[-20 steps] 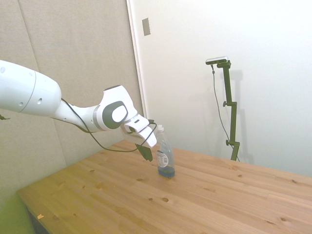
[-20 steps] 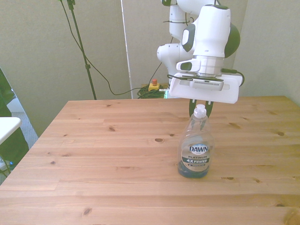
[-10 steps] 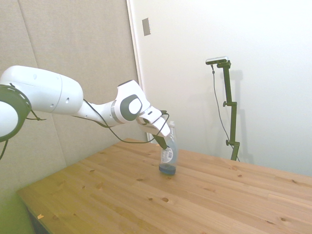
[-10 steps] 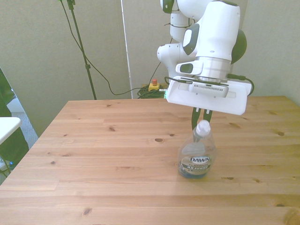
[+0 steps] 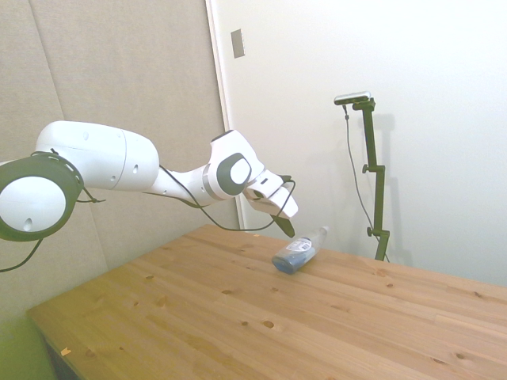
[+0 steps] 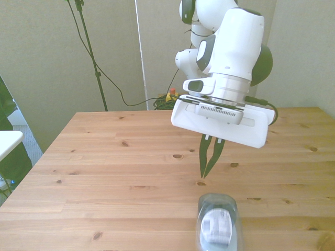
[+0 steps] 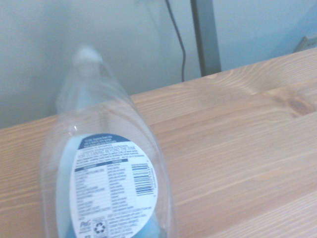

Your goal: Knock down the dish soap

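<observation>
Toppled since a second ago, when it stood upright in front of the gripper, the dish soap bottle now lies on its side on the wooden table, white cap pointing away from the arm. Its clear body shows blue liquid pooled low and the back label of fine print and a barcode facing up. The gripper hangs just above and behind it, not touching, fingers pinched nearly together on nothing
</observation>
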`<state>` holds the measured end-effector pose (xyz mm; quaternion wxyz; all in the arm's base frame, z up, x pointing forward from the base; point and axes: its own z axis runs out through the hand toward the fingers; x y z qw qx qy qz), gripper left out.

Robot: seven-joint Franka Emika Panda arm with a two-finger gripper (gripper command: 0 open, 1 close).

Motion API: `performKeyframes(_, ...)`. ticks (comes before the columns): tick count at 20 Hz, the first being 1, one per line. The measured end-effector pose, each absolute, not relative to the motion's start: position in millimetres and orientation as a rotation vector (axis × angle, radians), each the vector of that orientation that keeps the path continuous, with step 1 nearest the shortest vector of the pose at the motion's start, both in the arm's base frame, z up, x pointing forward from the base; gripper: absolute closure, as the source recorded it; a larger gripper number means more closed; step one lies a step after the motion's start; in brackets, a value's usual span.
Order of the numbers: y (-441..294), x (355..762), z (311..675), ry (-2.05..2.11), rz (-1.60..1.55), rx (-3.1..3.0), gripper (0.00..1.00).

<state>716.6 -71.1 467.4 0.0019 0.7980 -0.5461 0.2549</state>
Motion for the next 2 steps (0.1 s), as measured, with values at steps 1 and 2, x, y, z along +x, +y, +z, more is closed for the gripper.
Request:
performKeyframes(1, -73.4, 716.3, 468.4, -1.717, 0.803, 2.499, 1.0)
performKeyframes(2, -73.8, 716.3, 468.7, -1.717, 0.804, 2.499, 1.0)
